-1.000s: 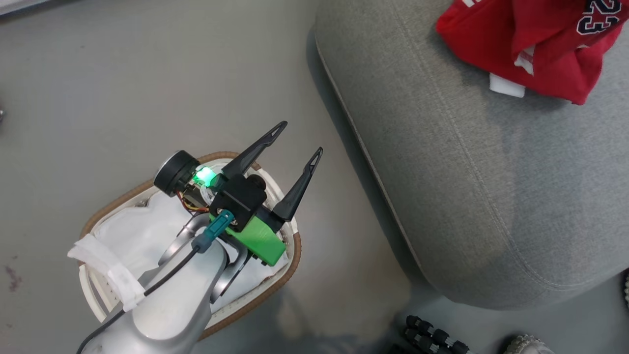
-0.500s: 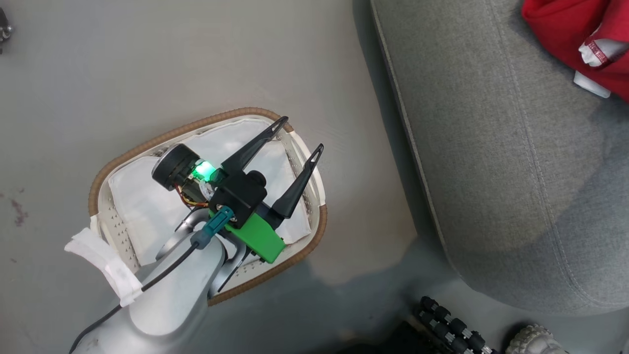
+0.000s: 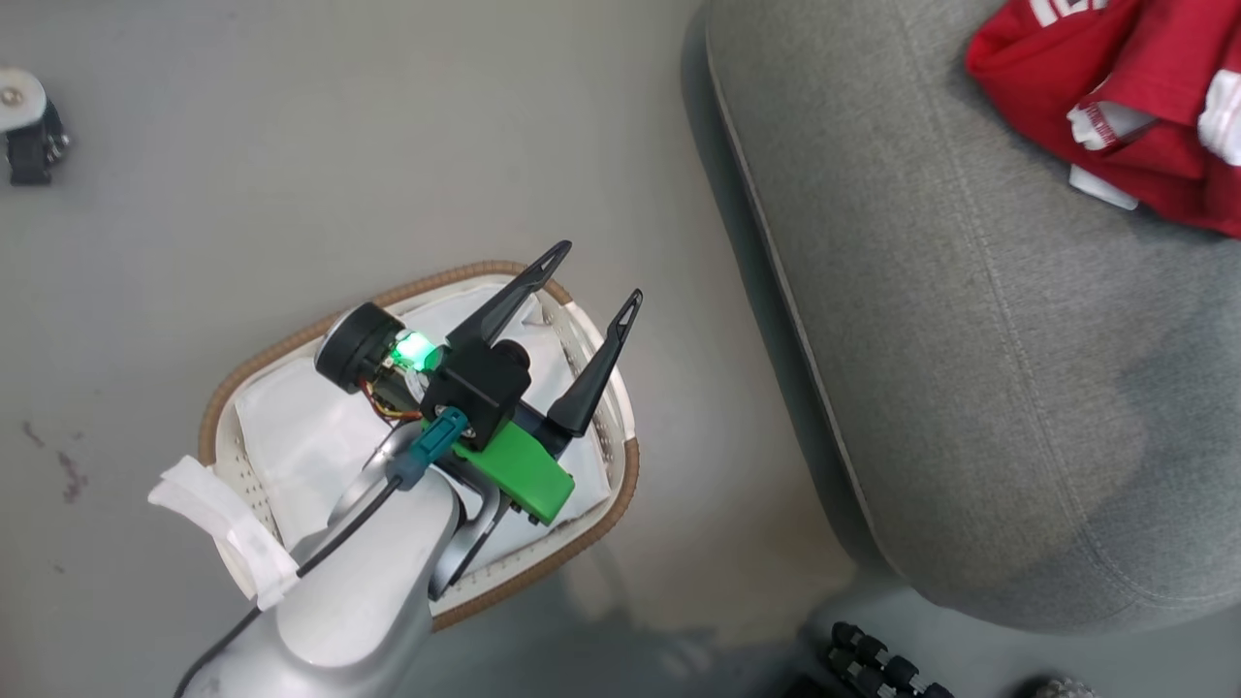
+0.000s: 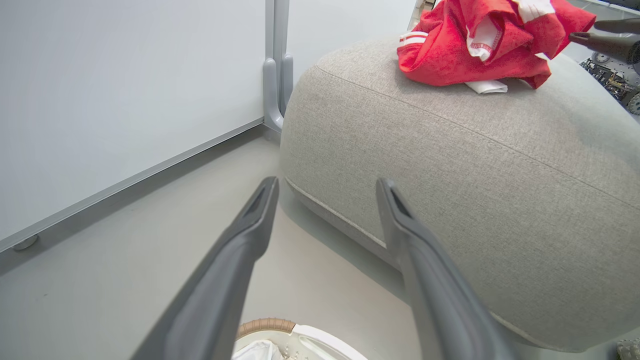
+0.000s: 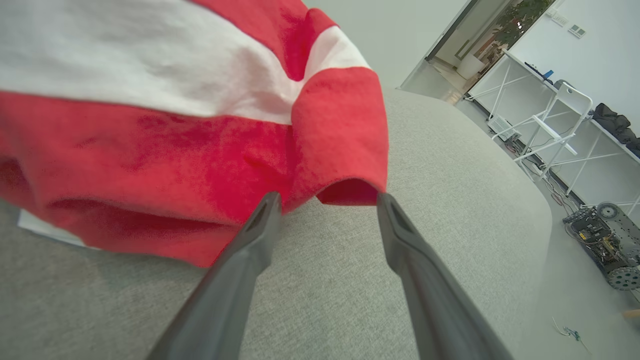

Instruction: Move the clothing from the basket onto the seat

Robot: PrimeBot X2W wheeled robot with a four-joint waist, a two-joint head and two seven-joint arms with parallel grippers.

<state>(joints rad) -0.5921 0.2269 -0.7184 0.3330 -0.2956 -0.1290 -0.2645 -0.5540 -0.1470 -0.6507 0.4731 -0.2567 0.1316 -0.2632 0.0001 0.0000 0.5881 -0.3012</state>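
Head view, wheel: a small caster is standing on the grey floor at the far left.
Head view, basket: the basket is sitting on the floor, left of the seat and apart from it, with a white liner showing inside.
Head view, left gripper: the left gripper is hovering over the basket's right end, its two fingers standing apart and clamping nothing.
Head view, seat: the seat is lying to the right of the basket.
Head view, clothing: the clothing is lying bunched on the seat at the upper right.
Left wrist view, wall: a pale wall panel is running along the left, meeting the floor.
Left wrist view, fingers: the left gripper's spread fingers are pointing towards the seat's side, with the basket rim showing below them.
Left wrist view, clothing: the red heap is resting on top of the seat, well away from the basket.
Right wrist view, clothing: the red cloth with its broad white band is lying on the seat, left and centre.
Right wrist view, right gripper: the right gripper is holding its fingers apart with the tips right at the red hem, and no cloth is pinched between them.
Right wrist view, room: white tables and a small wheeled cart are standing at the far right.
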